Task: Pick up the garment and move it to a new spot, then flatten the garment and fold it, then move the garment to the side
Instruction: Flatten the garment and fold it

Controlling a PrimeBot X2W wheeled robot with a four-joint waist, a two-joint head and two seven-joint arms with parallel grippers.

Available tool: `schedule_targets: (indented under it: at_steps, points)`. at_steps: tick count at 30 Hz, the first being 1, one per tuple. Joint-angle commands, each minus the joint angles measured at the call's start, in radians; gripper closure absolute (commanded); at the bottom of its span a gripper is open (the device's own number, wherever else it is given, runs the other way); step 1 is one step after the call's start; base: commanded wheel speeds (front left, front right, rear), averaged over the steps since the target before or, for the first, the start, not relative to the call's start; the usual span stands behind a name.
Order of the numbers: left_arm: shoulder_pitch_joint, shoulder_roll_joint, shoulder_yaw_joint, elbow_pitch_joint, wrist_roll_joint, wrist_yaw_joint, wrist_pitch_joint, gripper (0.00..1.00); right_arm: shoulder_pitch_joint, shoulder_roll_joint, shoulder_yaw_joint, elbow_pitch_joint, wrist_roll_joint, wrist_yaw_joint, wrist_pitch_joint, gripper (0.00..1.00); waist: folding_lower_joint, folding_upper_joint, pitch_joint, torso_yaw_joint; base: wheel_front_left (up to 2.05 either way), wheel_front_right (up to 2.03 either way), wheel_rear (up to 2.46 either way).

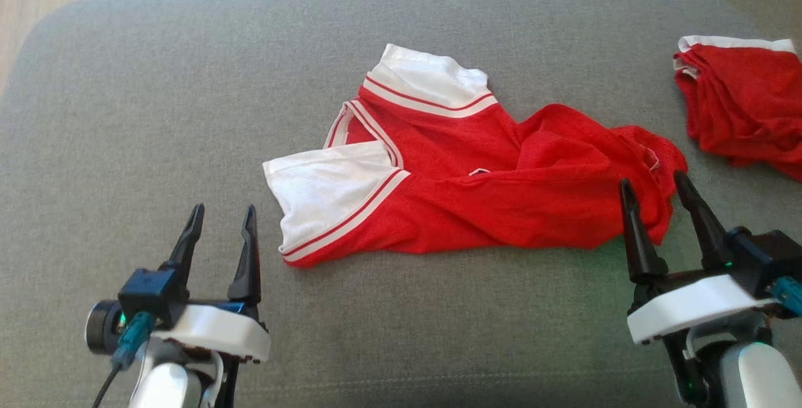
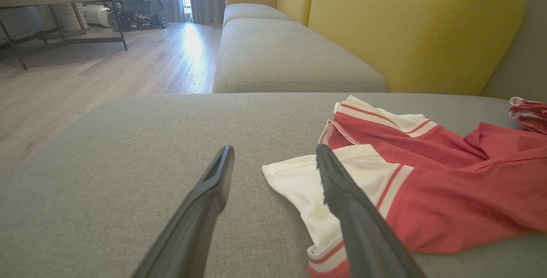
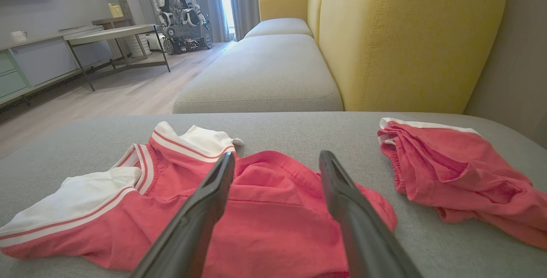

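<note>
Soft, light garment (image 1: 476,201) lies crumpled on the grey cushion (image 1: 125,113) between left claw (image 1: 224,209) and right claw (image 1: 652,178), both spread apart and empty; probably best pinched at the white sleeve (image 1: 316,188) and bunched hem (image 1: 655,160)

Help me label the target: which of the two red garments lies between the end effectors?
The red shirt with white sleeves, between the left end effector and right end effector. The other red garment lies bunched at the far right.

I see a grey sofa cushion (image 1: 156,82) carrying a rumpled red jersey (image 1: 476,201) with white sleeves mid-cushion, and a second bunched red garment (image 1: 745,107) well apart toward its right edge.
</note>
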Motion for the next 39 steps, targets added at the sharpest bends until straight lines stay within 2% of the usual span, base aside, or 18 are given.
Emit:
schedule_targets:
  at_steps: [1,18,25,34,39]
  points:
    - [-0.019,0.021,0.03,-0.031,0.002,0.007,0.001,0.0,-0.018,0.001,0.023,-0.037,-0.004,-0.001,-0.006,0.0,0.0,0.0,-0.005,-0.003,0.0,0.0,0.0]
    - [-0.038,0.03,0.022,-0.027,-0.019,0.003,0.023,0.0,-0.033,0.012,0.031,-0.049,0.008,-0.001,-0.029,0.0,0.0,0.0,0.005,-0.012,0.0,0.0,0.0]
    - [-0.17,0.027,0.026,0.059,-0.088,-0.057,0.099,0.0,-0.073,0.014,0.045,-0.062,0.013,-0.001,-0.033,0.0,0.0,0.0,0.07,-0.029,0.0,0.0,0.0]
    - [-0.364,0.042,0.051,0.317,-0.183,-0.136,0.214,0.0,-0.118,0.017,0.049,-0.039,0.019,-0.001,-0.045,0.0,0.0,0.0,0.153,-0.082,0.0,0.0,0.0]
    - [-0.406,0.044,0.05,0.416,-0.213,-0.169,0.228,0.0,-0.124,0.019,0.042,-0.022,0.03,-0.001,-0.055,0.0,0.0,0.0,0.165,-0.1,0.0,0.0,0.0]
